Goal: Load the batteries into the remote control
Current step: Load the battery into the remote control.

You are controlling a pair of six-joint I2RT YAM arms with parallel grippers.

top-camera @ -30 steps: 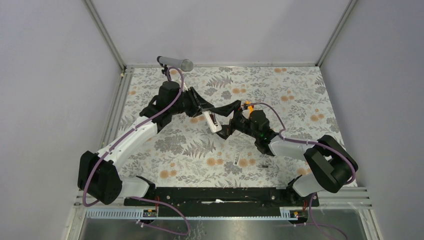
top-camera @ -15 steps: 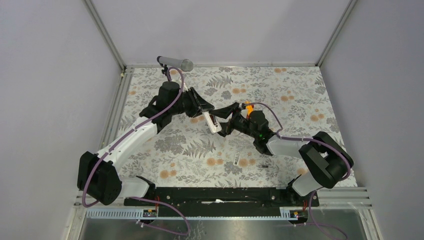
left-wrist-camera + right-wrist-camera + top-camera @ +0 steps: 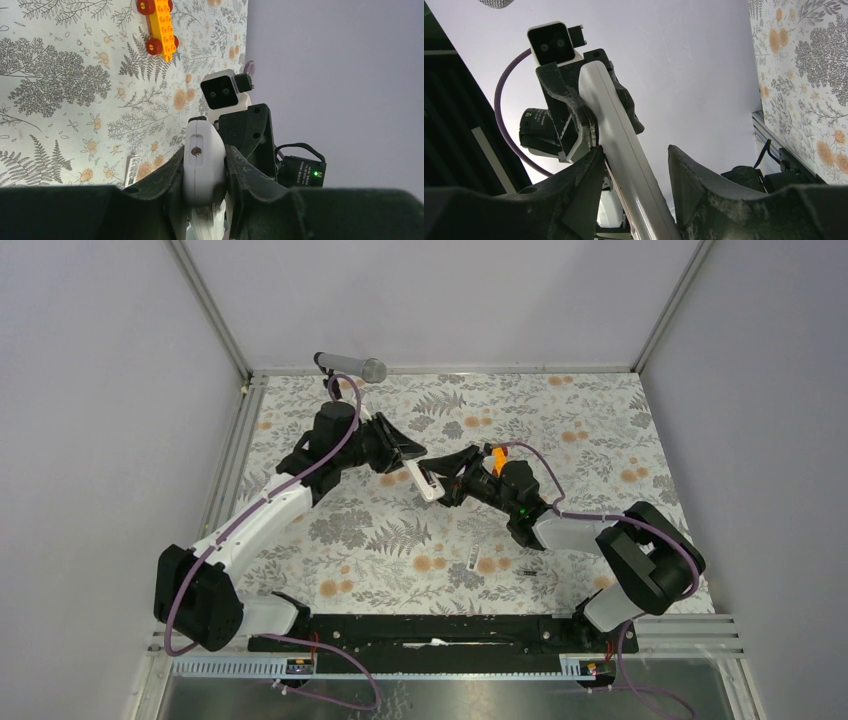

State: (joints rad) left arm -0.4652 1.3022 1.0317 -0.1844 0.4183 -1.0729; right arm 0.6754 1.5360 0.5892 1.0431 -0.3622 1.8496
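The remote control (image 3: 428,483) is up in the air over the middle of the table. The left gripper (image 3: 408,460) squeezes one end tight so it does not wobble. The right gripper (image 3: 634,150) has its fingers spread on both sides of the remote, with a gap, holding nothing. I think it is ready to grab. The batteries (image 3: 527,571) wait on the mat, nearer the right arm's base.

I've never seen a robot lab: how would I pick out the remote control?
Look to the middle of the floral table. The remote control is the slim white bar clamped in the left gripper, unlike the orange toy car nearby.
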